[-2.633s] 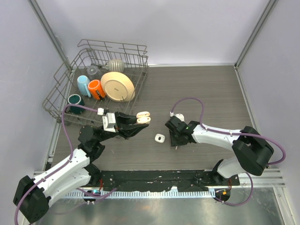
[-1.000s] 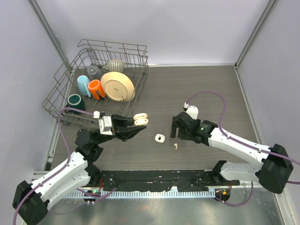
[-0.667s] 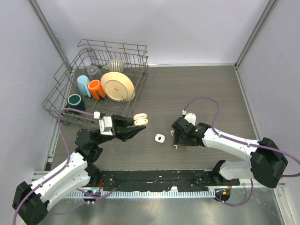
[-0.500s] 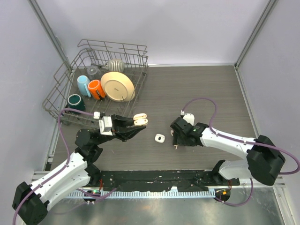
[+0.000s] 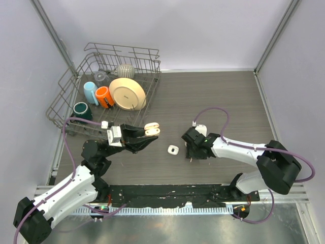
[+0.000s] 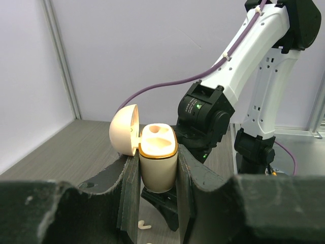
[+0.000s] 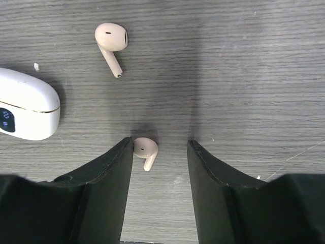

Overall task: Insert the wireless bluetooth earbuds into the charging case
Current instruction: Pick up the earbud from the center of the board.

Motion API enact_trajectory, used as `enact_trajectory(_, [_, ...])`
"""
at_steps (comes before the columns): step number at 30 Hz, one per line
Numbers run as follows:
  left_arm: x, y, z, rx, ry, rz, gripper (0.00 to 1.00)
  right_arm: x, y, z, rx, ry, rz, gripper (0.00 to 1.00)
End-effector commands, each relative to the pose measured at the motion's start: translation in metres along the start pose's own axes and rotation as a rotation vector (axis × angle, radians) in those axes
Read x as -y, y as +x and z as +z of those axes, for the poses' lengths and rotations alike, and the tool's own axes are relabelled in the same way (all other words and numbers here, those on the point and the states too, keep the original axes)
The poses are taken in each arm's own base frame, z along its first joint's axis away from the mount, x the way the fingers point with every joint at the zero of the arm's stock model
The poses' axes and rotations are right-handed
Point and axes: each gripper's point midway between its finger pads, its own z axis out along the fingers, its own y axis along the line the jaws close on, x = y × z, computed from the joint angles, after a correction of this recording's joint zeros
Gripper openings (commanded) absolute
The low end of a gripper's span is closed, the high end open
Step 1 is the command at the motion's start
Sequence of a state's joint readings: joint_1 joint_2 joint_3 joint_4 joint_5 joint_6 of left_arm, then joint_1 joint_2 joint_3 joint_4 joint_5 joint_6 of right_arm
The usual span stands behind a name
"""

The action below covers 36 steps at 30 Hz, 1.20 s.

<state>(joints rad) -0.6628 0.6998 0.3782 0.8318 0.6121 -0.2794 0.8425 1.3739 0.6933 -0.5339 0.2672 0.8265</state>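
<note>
Earbud [image 7: 144, 150] lies inside parted right end effector [image 7: 160, 145], maybe touching it.

The cream egg-shaped plastic charging case [image 6: 158, 170] has a gold rim; both small stemmed plastic earbuds [image 7: 144, 149] [image 7: 110, 39] are pale pinkish cream; the wood-grain tabletop [image 7: 254, 76] is dark grey-brown, finely streaked.
</note>
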Motion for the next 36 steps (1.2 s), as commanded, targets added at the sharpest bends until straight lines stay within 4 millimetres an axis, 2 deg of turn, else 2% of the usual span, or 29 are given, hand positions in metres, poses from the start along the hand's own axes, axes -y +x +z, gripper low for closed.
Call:
enact_trajectory(1, [-0.002, -0.007, 0.001, 0.022, -0.006, 0.031, 0.0, -0.009, -0.009, 0.002, 0.029, -0.017, -0.003, 0.52])
enact_trajectory(19, [-0.003, -0.006, 0.001, 0.015, -0.013, 0.035, 0.0, -0.012, -0.006, 0.005, 0.006, -0.012, -0.009, 0.41])
enact_trajectory(21, [-0.002, -0.005, 0.0, 0.015, -0.013, 0.035, 0.0, -0.012, -0.006, 0.004, 0.007, -0.015, -0.009, 0.36])
enact_trajectory(26, [-0.003, -0.003, 0.001, 0.009, -0.013, 0.034, 0.0, -0.009, -0.001, 0.008, -0.001, -0.004, -0.027, 0.32])
enact_trajectory(34, [-0.004, -0.002, 0.001, 0.007, -0.015, 0.03, 0.0, -0.007, -0.001, 0.006, 0.003, 0.0, -0.028, 0.31])
enact_trajectory(36, [-0.004, -0.003, 0.002, 0.008, -0.014, 0.031, 0.0, -0.008, -0.003, 0.006, 0.01, -0.001, -0.029, 0.24])
